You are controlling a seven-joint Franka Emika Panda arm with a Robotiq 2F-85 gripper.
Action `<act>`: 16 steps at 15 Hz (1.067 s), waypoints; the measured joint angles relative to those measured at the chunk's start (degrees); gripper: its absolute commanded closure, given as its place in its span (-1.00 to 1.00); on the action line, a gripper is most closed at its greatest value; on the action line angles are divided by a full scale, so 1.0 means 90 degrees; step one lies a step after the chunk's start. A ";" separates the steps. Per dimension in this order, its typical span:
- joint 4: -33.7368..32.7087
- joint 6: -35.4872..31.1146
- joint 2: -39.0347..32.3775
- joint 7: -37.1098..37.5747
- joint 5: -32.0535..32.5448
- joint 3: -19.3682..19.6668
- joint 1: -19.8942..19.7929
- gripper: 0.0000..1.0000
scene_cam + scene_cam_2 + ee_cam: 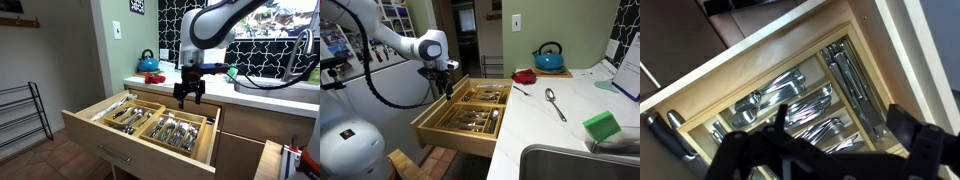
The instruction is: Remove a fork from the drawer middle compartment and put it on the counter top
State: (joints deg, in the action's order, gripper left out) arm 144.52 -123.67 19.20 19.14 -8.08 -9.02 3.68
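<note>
The drawer [110, 140] stands pulled open below the counter top [270, 100], and both show in the exterior views [440, 130] [555, 125]. Its wooden organiser holds silver cutlery in long sections. The middle compartment [165, 127] [805, 108] is full of forks and spoons. My gripper [191, 98] [445, 88] hangs a little above the front part of the drawer, open and empty. In the wrist view its dark fingers [840, 145] frame the cutlery sections from above, touching nothing.
On the counter top lie a fork [520, 90] and a spoon [555, 103], with a red cloth [525, 75], a blue kettle [548, 57] and a green sponge [602, 126]. A sink [570, 165] is at the near end. A metal rack [22, 115] stands on the floor.
</note>
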 measured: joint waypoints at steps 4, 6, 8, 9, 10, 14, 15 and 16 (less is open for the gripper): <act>0.0362 -0.0828 -0.0347 0.0251 -0.0405 0.0275 -0.0121 -1.00; 0.0478 -0.1130 -0.0461 0.0306 -0.0508 0.0406 -0.0202 -1.00; 0.0500 -0.1314 -0.0549 0.0408 -0.0533 0.0522 -0.0301 -1.00; 0.0490 -0.1371 -0.0593 0.0462 -0.0533 0.0563 -0.0353 -1.00; 0.0464 -0.1377 -0.0634 0.0499 -0.0533 0.0594 -0.0400 -1.00; 0.0235 -0.1377 -0.0842 0.0540 -0.0453 0.0676 -0.0551 -1.00; 0.0148 -0.1377 -0.0922 0.0540 -0.0440 0.0693 -0.0581 -1.00; 0.0066 -0.1386 -0.1022 0.0551 -0.0440 0.0716 -0.0608 -1.00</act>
State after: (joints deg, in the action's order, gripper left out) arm 145.11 -136.14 10.00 24.10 -12.05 -2.57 -1.79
